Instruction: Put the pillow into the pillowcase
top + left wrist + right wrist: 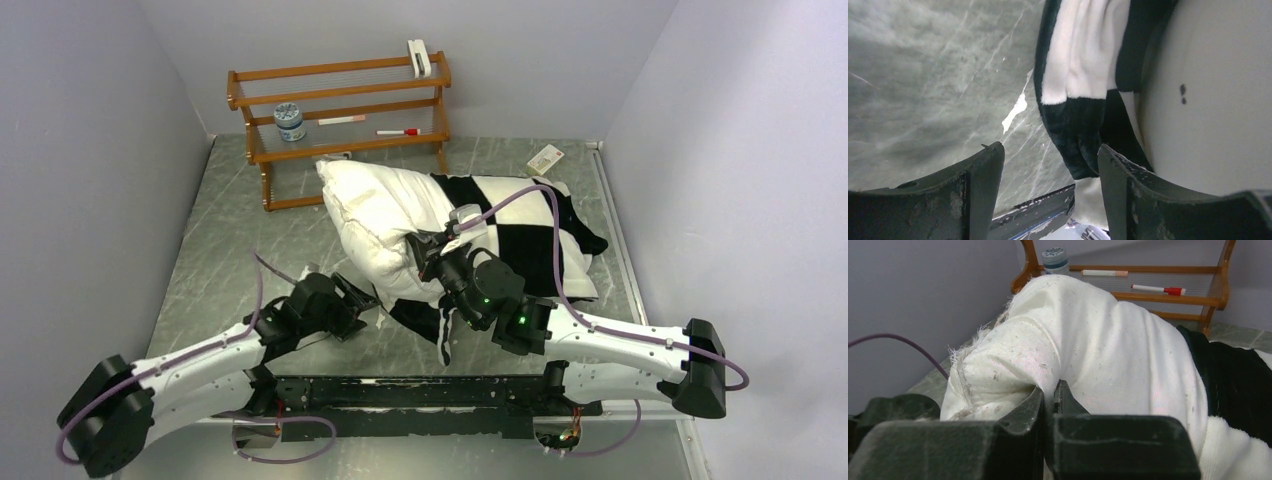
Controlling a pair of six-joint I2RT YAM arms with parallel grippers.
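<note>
Top external view: taking the wooden rack [340,110] at the back as the landmark, the left gripper [362,300] sits low on the tabletop [230,260], well in front of the rack. In its wrist view the left gripper [1048,150] has its fingers spread apart with nothing between them, and the hanging black-and-white hem of the pillowcase [1073,65] is just ahead. The pillow [375,215] lies directly in front of the rack, its left part bare and bulging upward and its right part already inside the pillowcase [520,220], which spreads in front of the rack and off to its right. The right gripper [425,245] is pinched together on a fold of the pillow's cover [1088,340] at the side turned away from the rack. The pillow looks light, soft and springy, so a pinch gathers only cloth. It is probably better held near a seamed edge or corner. The plush pillowcase is limp and likely to slide, so its hem is the place to grip.
</note>
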